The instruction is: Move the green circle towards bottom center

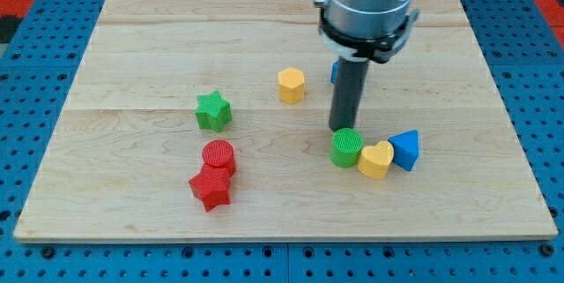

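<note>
My tip (342,128) is pressing against the top side of the green circle (347,147), with the rod standing upright above it; the end is a plain rod, so there is nothing to open or close, and it is holding nothing. The green circle is sitting right of the board's middle, roughly two thirds of the way down from the top edge to the bottom edge, touching the yellow heart (376,159) on its right. The blue triangle (405,149) is lying just beside the heart, further toward the right edge.

By my judgement the job is only partly done: the circle is lying well short of the bottom edge and right of centre. What is left is a push down and to the view's left, with the tip working from the circle's upper right side.

The blue cube (335,71) is mostly hiding behind the rod. The yellow hexagon (292,85), green star (213,111), red circle (218,156) and red star (211,187) are lying well apart from the path.
</note>
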